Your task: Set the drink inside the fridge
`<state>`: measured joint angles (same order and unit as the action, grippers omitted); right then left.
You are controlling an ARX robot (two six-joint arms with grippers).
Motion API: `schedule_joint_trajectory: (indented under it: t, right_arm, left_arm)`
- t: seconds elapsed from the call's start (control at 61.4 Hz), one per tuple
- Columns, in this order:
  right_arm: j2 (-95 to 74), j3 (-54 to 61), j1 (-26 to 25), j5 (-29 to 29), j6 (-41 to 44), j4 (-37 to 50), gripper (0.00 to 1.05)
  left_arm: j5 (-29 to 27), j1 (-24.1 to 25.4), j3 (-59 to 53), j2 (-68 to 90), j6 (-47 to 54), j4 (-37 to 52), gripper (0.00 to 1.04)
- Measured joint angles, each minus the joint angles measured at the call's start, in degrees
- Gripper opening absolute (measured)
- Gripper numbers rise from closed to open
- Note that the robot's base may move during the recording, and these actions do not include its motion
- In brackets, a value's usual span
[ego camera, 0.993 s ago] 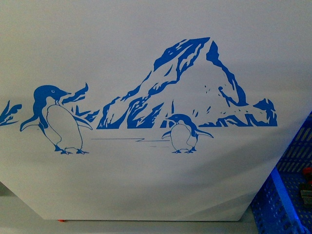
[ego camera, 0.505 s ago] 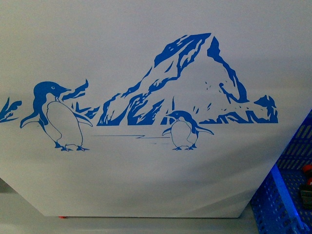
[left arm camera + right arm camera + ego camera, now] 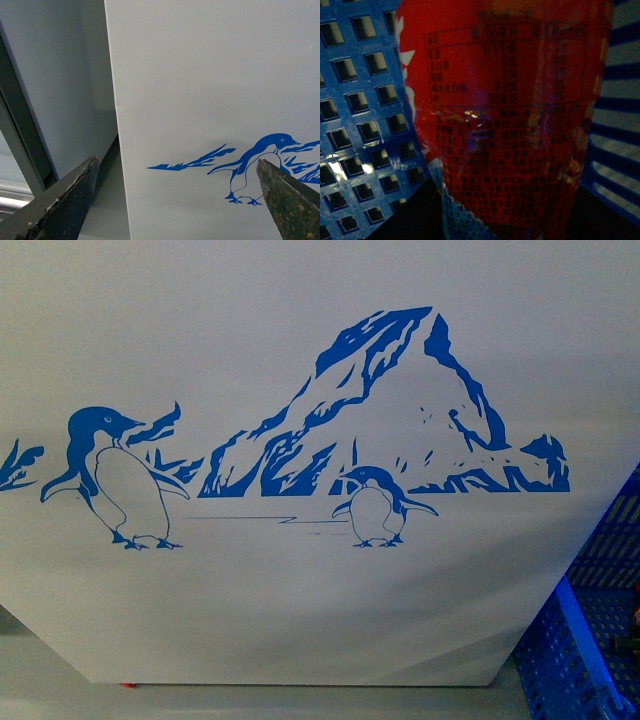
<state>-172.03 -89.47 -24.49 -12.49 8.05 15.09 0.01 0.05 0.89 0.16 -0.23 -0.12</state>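
Front view was filled by the white face of the fridge with its penguin-and-mountain picture. That picture sat a touch higher in frame than a second before and matched the frame half a second back, so I judged the robot's body had stopped moving in front of the fridge. A blue lattice crate stood just beside the fridge's lower corner. The red spot seen in it earlier, at the frame's edge, was all but gone. Neither arm showed, nor the fridge's lid.

Left wrist view showed the left pincer released, its two worn fingers spread wide with nothing between them. It faced the fridge's front near the edge that meets a grey cabinet, and it was apart from both.

Right wrist view was dim and nearly filled by the drink, its red label very close to the lens. The crate's blue lattice stood behind it. So the drink was in the crate beside the fridge, not yet in the fridge. Dark shapes flanking the bottle's lower part may have been the right pincer, but whether it had clenched on the bottle I could not tell. By my reading the pick-up was in hand, with the lift and the fridge's lid yet to come.
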Motion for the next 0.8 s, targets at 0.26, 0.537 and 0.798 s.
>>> schedule_joint_trajectory:
  t: [0.26, 0.537, 0.798]
  right_arm:
    - [4.85, 7.48, -0.17, 2.86, -1.18, 2.75, 0.39]
    - [25.7, 25.31, 0.42, 9.7, -2.54, 10.01, 0.38]
    - [52.83, 41.68, 0.83, 15.85, -3.63, 10.25, 0.38]
  left_arm:
    - [0.02, 0.0, 0.0, 0.0, 0.0, 0.0, 0.97]
    - [0.0, 0.0, 0.0, 0.0, 0.0, 0.0, 0.97]
    - [0.0, 0.0, 0.0, 0.0, 0.0, 0.0, 0.97]
